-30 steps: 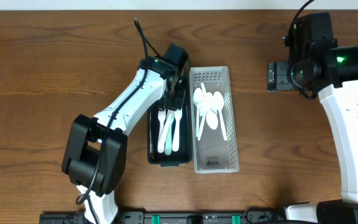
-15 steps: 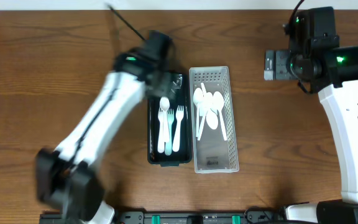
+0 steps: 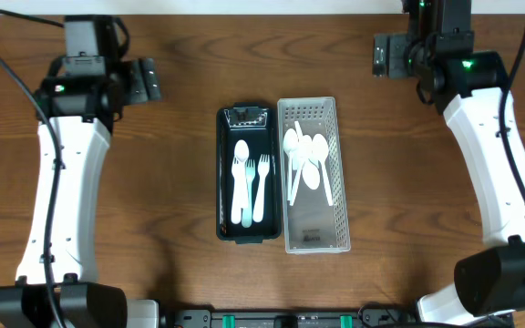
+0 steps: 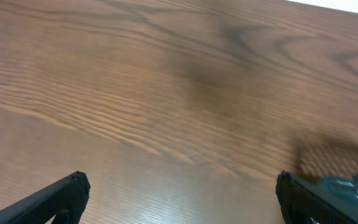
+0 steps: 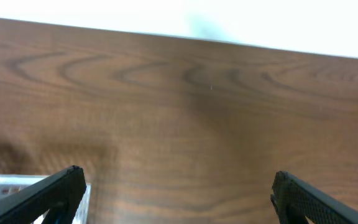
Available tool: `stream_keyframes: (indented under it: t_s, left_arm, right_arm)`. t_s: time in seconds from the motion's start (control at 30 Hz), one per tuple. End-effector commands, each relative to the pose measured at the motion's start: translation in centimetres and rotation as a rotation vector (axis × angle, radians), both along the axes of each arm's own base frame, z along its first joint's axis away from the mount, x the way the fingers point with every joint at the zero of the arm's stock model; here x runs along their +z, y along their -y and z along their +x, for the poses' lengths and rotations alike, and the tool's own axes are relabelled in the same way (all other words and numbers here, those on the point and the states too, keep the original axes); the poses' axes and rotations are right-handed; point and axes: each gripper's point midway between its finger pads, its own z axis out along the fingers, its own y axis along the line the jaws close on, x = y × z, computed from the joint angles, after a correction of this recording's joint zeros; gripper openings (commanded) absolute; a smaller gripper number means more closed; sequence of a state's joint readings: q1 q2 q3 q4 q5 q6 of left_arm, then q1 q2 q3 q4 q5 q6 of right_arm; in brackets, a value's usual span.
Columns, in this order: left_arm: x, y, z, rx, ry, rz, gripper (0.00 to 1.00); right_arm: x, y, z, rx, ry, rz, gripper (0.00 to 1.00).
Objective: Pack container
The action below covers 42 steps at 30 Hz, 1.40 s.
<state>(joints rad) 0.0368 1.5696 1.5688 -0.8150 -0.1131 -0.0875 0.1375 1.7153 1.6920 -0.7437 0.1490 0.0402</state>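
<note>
A black container (image 3: 222,182) lies at the table's middle, holding a white spoon (image 3: 241,159) and three pale forks (image 3: 262,187). Touching its right side is a white perforated tray (image 3: 317,223) with several white spoons (image 3: 308,159). My left gripper (image 3: 153,80) hovers far left at the back, well away from both, open over bare wood; the left wrist view shows its fingertips (image 4: 61,196) wide apart with nothing between. My right gripper (image 3: 378,56) is at the back right, open and empty, and a corner of the white tray (image 5: 5,186) shows beside its fingertips (image 5: 55,190).
The wooden table (image 3: 153,210) runs to a pale back edge (image 5: 185,18) just beyond the right gripper. Black cables (image 3: 7,64) trail off the left arm. Both white arms stand along the table's left and right sides.
My left arm has swung from over the black container's far end to the back left, and its jaws have opened. My right gripper has shifted back and slightly left, opening wider.
</note>
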Motion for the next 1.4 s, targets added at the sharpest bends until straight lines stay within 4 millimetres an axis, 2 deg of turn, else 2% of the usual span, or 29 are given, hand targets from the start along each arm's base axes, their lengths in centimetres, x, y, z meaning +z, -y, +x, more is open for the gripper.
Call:
stream_keyframes:
  t_s: [0.0, 0.1, 0.23, 0.33, 0.47, 0.77, 0.9, 1.1, 1.37]
  left_arm:
    - [-0.3, -1.7, -0.8, 0.016, -0.032, 0.033, 0.98]
    - [0.1, -1.7, -2.0, 0.028, -0.044, 0.024, 0.98]
    - [1.8, -1.2, -4.1, 0.02, 0.007, 0.026, 0.98]
    - [3.5, -0.8, -6.4, 0.013, 0.094, 0.028, 0.98]
    - [3.9, -0.6, -9.3, 0.014, 0.196, 0.034, 0.98]
    - [0.0, -0.2, -15.5, -0.003, 0.396, 0.067, 0.98]
    - [-1.6, -0.1, -17.5, -0.001, 0.464, 0.072, 0.98]
    - [-2.0, 0.0, -19.0, 0.0, 0.518, 0.075, 0.98]
    - [-2.1, 0.0, -19.0, 0.0, 0.514, 0.075, 0.98]
  right_arm:
    - [1.1, 1.1, -0.1, -0.022, 0.029, -0.021, 0.99]
    - [1.0, 1.7, -1.2, -0.047, -0.002, -0.027, 0.99]
    - [1.8, 2.4, -3.1, -0.074, -0.02, 0.008, 0.99]
    - [2.9, 2.7, -4.8, -0.072, 0.015, 0.024, 0.99]
    - [2.7, 2.9, -7.4, -0.074, 0.056, 0.035, 0.99]
    - [-2.9, 3.6, -16.7, -0.079, 0.161, 0.063, 0.99]
    - [-3.8, 3.8, -19.2, -0.077, 0.259, 0.075, 0.99]
    - [-6.8, 4.1, -21.5, -0.077, 0.234, 0.072, 0.99]
    - [-11.7, 4.4, -24.9, -0.082, -0.006, 0.039, 0.99]
